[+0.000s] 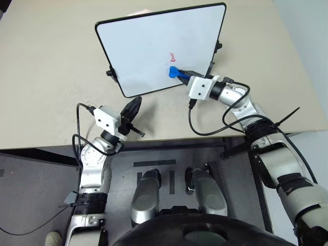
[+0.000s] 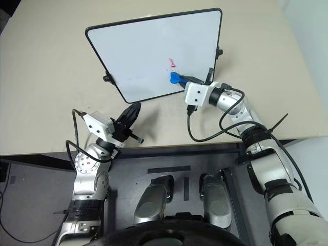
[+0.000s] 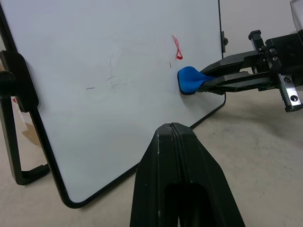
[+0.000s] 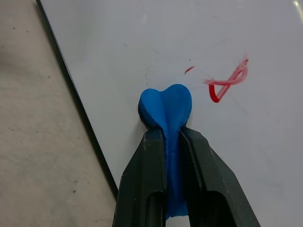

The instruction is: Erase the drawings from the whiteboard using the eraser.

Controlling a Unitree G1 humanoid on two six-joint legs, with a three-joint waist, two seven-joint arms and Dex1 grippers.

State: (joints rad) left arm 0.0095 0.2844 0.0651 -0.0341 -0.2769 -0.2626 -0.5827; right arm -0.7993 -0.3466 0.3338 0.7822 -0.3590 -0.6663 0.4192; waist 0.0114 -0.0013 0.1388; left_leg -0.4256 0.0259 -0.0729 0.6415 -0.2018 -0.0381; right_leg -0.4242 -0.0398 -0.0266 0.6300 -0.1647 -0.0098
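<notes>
While the whiteboard stands propped and tilted on the beige table, we hold the blue eraser clamped between the two black fingers of the right gripper, its rounded head pressed against, or at least just touching, the white surface near the board's lower edge. The red drawing, a small looped scribble with a short stray dash beside it, sits just above the eraser head in the head views and is already partly wiped, so we judge the wiping step to be in hand and partly effective on the mark itself. Faint grey smudges show elsewhere on the board and are too slight to read. Our left gripper rests apart from the board, above the near table edge, with its fingers closed together and holding nothing. For the next move, we judge that the right arm needs to carry the eraser up the board across the red loop while keeping the head pressed flat to the surface, then pass back over it to catch the dash. Since the board stands on a light stand, excess pressure could push it back or tip it; moderate contact is advisable.
</notes>
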